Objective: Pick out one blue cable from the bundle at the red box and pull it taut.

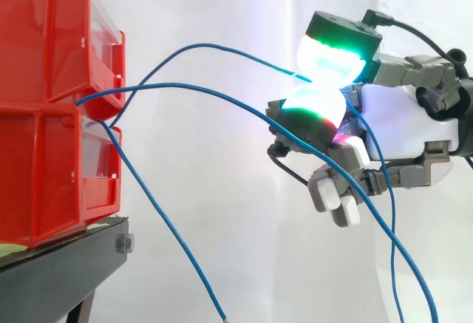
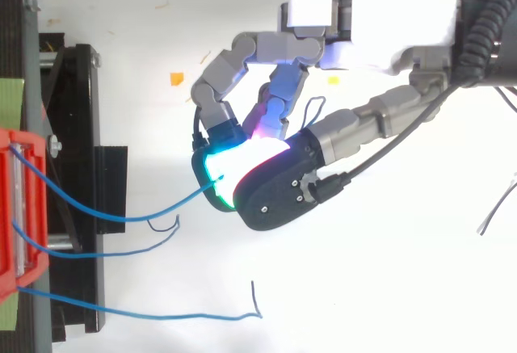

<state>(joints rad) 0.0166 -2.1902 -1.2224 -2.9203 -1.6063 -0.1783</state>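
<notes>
Black stand (image 1: 63,273) before a plain white curtain (image 1: 222,5)

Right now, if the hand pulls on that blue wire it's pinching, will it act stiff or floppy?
Probably floppy: the pinched blue cable bows in an arc between the red box and the hand. Likely light and springy: the loose cables hold curves in mid-air. Being thin, it might slip free.

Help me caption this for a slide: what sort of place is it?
Probably a robotics lab test bench: a white curtain as backdrop, red bins on a black stand, and a robot hand pinching one blue cable.
</notes>
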